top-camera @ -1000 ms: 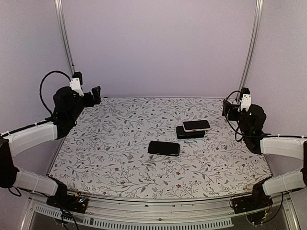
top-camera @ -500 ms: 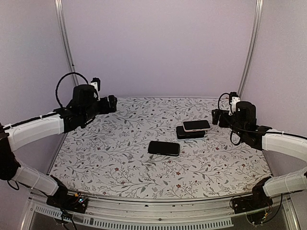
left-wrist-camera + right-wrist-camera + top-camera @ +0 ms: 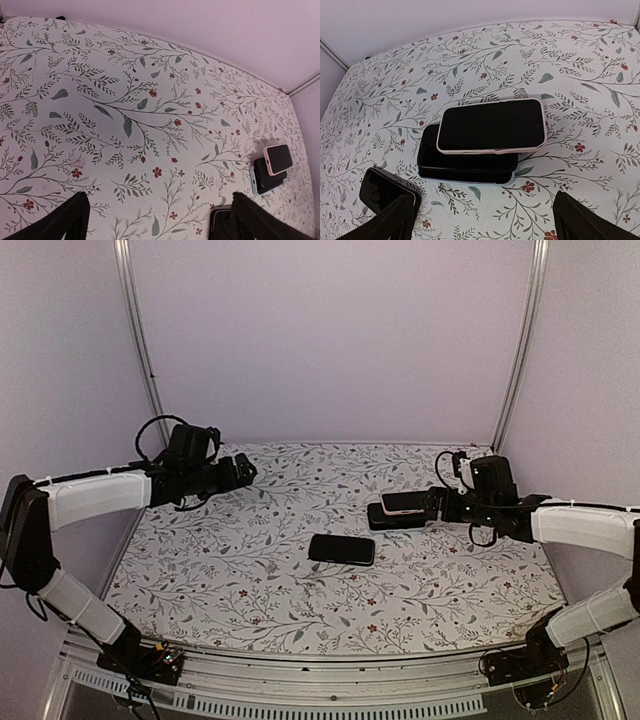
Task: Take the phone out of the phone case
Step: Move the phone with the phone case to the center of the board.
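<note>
A phone in a pink case point(image 3: 408, 502) lies screen up, askew on top of a black case with a pale blue edge point(image 3: 392, 520), right of the table's middle. Both show in the right wrist view, pink-cased phone point(image 3: 492, 125) over the black case point(image 3: 465, 169), and small in the left wrist view point(image 3: 276, 159). My right gripper point(image 3: 433, 506) is open and empty, just right of this stack and above the cloth point(image 3: 484, 200). My left gripper point(image 3: 243, 470) is open and empty, far to the left near the back point(image 3: 159, 200).
A second black phone point(image 3: 341, 549) lies flat near the middle of the floral tablecloth point(image 3: 250, 570); it also shows in the right wrist view point(image 3: 385, 194) and the left wrist view point(image 3: 222, 225). Purple walls and two metal posts stand behind the table.
Both arms have swung inward over the table. The right gripper has come down and left, close to the stacked phone. The left gripper has moved right along the back. Phones have not moved.
</note>
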You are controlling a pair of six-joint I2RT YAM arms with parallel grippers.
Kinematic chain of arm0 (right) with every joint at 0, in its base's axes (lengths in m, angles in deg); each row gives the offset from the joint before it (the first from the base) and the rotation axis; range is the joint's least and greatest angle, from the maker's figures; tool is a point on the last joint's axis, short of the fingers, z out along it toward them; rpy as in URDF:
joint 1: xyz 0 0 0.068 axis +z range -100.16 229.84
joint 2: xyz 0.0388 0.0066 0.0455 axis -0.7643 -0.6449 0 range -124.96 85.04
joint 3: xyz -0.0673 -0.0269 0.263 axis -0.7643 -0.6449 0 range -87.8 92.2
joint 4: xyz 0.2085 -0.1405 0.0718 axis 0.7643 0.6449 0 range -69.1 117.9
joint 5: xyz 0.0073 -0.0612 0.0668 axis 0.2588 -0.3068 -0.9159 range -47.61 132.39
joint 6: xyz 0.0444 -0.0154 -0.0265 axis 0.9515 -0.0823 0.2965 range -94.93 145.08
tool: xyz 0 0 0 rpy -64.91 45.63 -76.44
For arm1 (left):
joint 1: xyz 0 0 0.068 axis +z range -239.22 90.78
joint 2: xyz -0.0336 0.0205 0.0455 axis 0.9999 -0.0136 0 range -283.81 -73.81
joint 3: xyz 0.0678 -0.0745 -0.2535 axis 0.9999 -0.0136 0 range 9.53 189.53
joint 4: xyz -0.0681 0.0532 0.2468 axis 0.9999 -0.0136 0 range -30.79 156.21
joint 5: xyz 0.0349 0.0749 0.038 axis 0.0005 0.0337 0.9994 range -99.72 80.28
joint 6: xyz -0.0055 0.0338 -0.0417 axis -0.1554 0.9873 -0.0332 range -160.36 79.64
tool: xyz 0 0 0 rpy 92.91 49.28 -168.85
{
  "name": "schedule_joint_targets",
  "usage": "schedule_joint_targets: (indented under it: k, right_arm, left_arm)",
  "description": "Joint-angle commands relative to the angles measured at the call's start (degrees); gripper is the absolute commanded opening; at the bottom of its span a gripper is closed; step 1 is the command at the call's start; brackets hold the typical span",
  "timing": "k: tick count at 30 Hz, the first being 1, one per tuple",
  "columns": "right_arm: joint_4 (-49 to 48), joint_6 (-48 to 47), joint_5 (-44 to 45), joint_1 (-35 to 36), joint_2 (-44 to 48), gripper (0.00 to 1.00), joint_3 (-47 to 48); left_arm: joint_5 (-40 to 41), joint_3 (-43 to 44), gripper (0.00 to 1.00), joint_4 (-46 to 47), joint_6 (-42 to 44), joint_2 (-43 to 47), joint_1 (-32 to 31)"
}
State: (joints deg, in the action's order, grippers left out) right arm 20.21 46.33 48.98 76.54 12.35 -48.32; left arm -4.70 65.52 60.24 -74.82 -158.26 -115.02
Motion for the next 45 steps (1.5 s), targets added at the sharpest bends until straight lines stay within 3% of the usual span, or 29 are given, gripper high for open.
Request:
schedule_joint_targets:
  k: [1,7,13,21,30,38,45]
  right_arm:
    - [2.70,-0.45,-11.75,2.92,-5.77,0.99,3.04]
    - [1.60,2.44,-19.55,8.99,-15.24,0.99,7.36]
    - [-1.63,6.00,-25.94,10.58,-23.99,0.99,11.02]
    - [-0.21,8.45,-27.26,15.38,-32.93,0.99,18.57]
    - [5.47,8.90,-28.00,25.58,-40.53,0.99,31.45]
    - [15.49,-6.02,-14.63,25.34,-39.48,0.99,37.06]
    - [17.03,-26.30,-15.05,21.78,-41.30,0.99,39.67]
  left_arm:
    - [-7.57,0.12,0.99,0.42,-3.85,-2.31,-3.07]
    - [-11.88,-1.67,0.98,2.59,-9.13,-4.54,-6.72]
    - [-13.83,-4.40,0.98,4.16,-13.12,-3.99,-7.95]
    - [-12.94,-7.25,0.98,4.03,-15.14,-0.72,-7.80]
    - [-13.52,-9.64,0.98,3.42,-17.49,1.89,-5.28]
    - [-16.03,-9.77,0.98,4.15,-18.24,2.53,-3.38]
    - [-18.08,-9.46,0.98,7.17,-20.08,2.12,-3.38]
